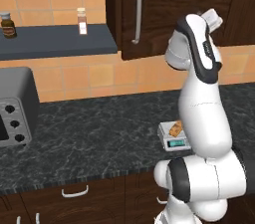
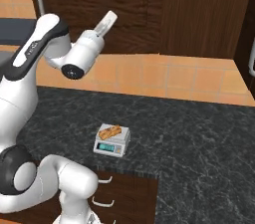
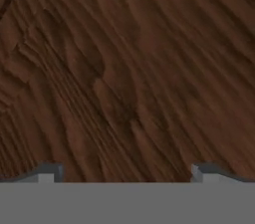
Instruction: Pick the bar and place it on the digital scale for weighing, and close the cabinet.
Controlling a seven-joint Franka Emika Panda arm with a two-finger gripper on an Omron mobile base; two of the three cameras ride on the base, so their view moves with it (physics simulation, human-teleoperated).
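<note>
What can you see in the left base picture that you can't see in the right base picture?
The left base view alone has the grey toaster oven, the dark shelf with a brown jar and a small spice bottle, and the cabinet door's whole silver handle.

The right base view alone has the tall wooden panel on the right and the wide counter stretch beyond the scale.

Both show the bar lying on the digital scale, and the arm raised at the cabinet with its gripper open.
</note>
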